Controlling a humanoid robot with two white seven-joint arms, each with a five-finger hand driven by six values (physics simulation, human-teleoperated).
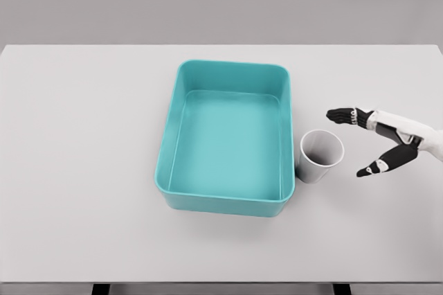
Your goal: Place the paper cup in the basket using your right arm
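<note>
A white paper cup [320, 156] stands upright on the table, just right of the teal basket [169, 129] and almost touching its right wall. The basket is a rectangular tub with nothing in it. My right hand [351, 141] comes in from the right edge, with dark fingers spread wide. Its fingertips [338, 114] point left toward the cup, a short gap away. The thumb sits lower, level with the cup's side. Nothing is held. The left arm does not show.
The white table [83, 170] spans the whole view, with its front edge near the bottom of the picture and its far edge behind the basket.
</note>
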